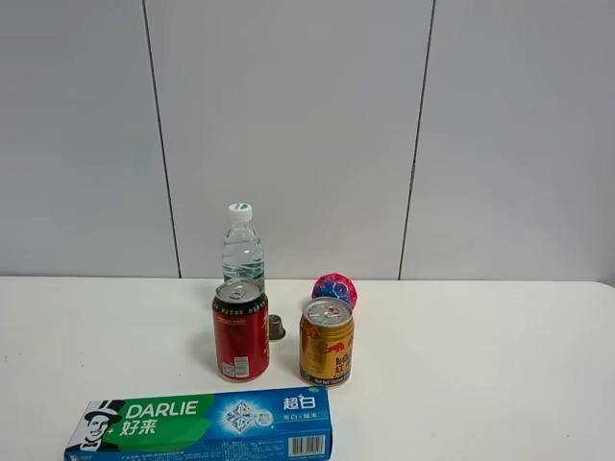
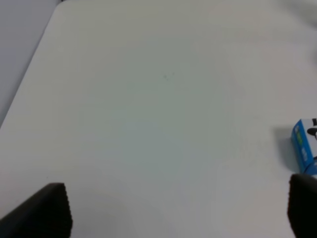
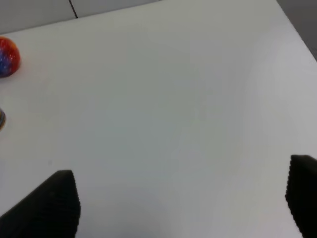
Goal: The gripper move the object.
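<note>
Red can (image 1: pixel 240 329) hemmed in — gold can (image 1: pixel 327 342) beside, toothpaste box (image 1: pixel 202 424) in front.

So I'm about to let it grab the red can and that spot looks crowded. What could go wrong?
The red can stands close beside the gold can, so a wide-open gripper may knock that one over. A small dark cap and the water bottle sit just behind it, and the toothpaste box lies in front, so moving it either way risks a bump.

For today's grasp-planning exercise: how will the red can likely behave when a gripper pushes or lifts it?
The red can stands upright and tall on a narrow base, so a high push would probably tip it. Its smooth round wall may slip. The tab looks unopened, so it is likely full and heavy.
</note>
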Tool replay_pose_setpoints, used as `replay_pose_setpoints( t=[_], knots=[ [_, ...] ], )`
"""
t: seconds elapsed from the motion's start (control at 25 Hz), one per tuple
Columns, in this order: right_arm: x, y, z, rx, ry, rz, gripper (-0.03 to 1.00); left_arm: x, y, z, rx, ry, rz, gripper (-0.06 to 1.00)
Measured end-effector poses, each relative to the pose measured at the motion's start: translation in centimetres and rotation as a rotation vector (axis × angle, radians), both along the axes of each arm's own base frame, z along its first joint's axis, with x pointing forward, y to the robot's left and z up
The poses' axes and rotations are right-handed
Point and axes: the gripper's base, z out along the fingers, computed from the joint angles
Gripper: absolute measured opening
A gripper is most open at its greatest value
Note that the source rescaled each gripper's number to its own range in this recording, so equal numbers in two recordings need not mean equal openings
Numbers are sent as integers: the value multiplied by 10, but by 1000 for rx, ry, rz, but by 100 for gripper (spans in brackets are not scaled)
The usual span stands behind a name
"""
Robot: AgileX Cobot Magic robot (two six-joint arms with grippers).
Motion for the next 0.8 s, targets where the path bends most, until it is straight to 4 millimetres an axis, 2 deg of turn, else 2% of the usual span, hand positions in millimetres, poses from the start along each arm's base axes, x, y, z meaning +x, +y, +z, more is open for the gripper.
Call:
replay_pose_setpoints(
  t=[0.4,0.56,0.8],
  knots=[
    [0,0,0,-11,-2,10,96,0,0,0,0,0,0,100],
    [0,2,0,-22,-1,38,85,0,0,0,0,0,0,100],
    [0,2,0,-18,-1,32,82,0,0,0,0,0,0,100]
  ],
)
